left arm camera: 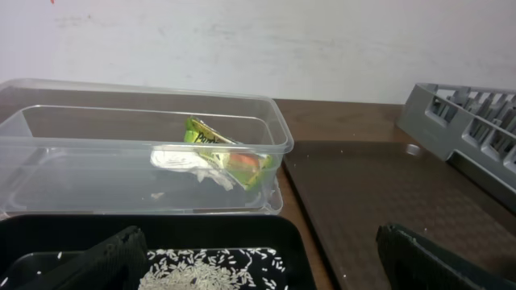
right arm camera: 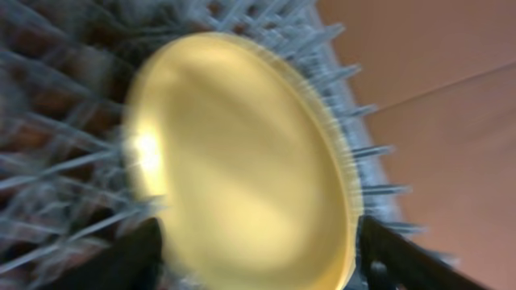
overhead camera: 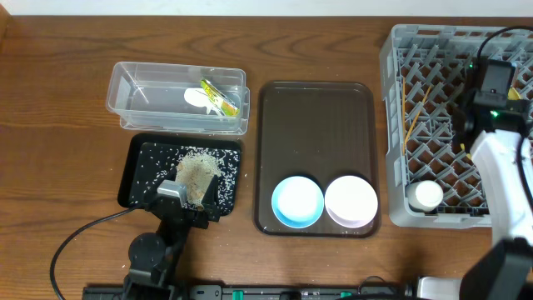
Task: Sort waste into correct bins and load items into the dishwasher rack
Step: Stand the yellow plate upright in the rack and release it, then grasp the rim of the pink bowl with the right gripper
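Two bowls (overhead camera: 297,201) on tray (overhead camera: 316,125), one cup (overhead camera: 428,195) in rack (overhead camera: 400,50).

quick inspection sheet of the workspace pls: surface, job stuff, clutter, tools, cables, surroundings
surface: wooden table
job's things: wrapper and white paper in the clear tub; rice in the black tray; chopsticks and cup in the rack; plate against the rack, blurred; blue bowl and pink bowl on the brown tray
clutter: nothing seen
grippers: left tool open over the black tray; right tool has fingers either side of the plate, grip unclear
cables: black cable curving across the table by the left arm
surroundings: pale wall behind the table
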You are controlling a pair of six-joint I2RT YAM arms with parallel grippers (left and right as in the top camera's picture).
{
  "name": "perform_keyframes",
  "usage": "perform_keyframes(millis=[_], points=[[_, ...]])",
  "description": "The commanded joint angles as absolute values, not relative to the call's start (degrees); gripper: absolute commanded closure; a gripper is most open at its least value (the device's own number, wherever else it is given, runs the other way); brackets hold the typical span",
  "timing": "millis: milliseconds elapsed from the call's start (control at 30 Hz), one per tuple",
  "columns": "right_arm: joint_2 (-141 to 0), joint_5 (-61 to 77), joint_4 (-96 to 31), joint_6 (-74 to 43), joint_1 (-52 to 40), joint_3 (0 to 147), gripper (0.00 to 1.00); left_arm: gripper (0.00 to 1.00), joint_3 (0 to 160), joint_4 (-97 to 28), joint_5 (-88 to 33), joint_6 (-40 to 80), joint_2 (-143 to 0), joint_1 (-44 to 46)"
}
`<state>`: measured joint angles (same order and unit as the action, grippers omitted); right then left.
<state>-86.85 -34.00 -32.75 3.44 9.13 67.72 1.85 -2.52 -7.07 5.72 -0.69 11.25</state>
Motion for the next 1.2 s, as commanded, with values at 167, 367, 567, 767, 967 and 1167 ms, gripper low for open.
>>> perform_keyframes(millis=[167, 367, 567, 767, 967, 1167], points=[[-72.8, 11.5, -46.6, -12.0, 5.7, 68.1, 0.37, 0.07, 0.2, -3.3, -6.8, 5.0, -0.2, 10.9], [-72.4, 16.4, -64.3, -12.0, -2.4, 67.1, 0.35, 0.07, 0.2, -3.3, -6.8, 5.0, -0.2, 10.9], [-72.4, 6.7, -66.7, -17.2, -9.9, 59.9, 0.40, 0.07, 0.2, -3.3, -6.8, 5.0, -0.2, 10.9], [-72.4, -0.9, -57.8, -19.6, -11.0, 50.8, 0.48, 0.07, 0.2, -3.3, -6.8, 5.0, -0.2, 10.9], [-72.4, 3.9, -49.9, -19.8, -11.0, 42.4, 0.65, 0.07, 0.2, -3.3, -6.8, 5.0, -0.2, 10.9], [-72.4, 7.4, -45.8, -19.9, -11.0, 37.7, 0.71, 0.07, 0.2, -3.3, -6.8, 5.0, -0.2, 10.9]])
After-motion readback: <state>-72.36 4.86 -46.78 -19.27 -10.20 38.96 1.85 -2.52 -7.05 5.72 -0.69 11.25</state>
